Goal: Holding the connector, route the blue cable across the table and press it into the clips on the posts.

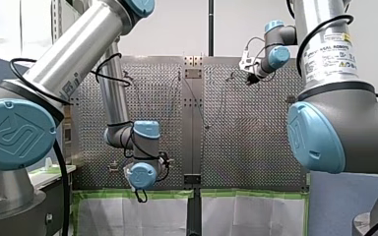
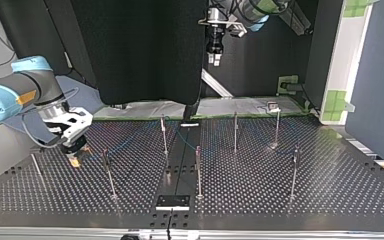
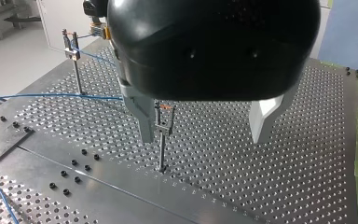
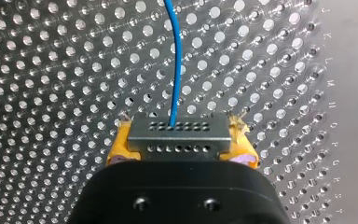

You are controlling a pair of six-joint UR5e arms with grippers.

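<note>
Our right gripper [image 2: 74,145] clamps the connector [image 4: 179,135] between yellow pads [image 4: 119,148]. The blue cable [image 4: 175,60] leaves the connector's middle; thin, limp and light, we judge, so we steer it by that rigid connector. Well apart from the connector, our left gripper [image 3: 203,137] hangs spread wide.

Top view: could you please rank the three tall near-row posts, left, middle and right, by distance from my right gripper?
1. Left post, just beside my right gripper, which holds the connector.
2. Middle post, next to the black plate.
3. Right post, at the view's right.
</note>
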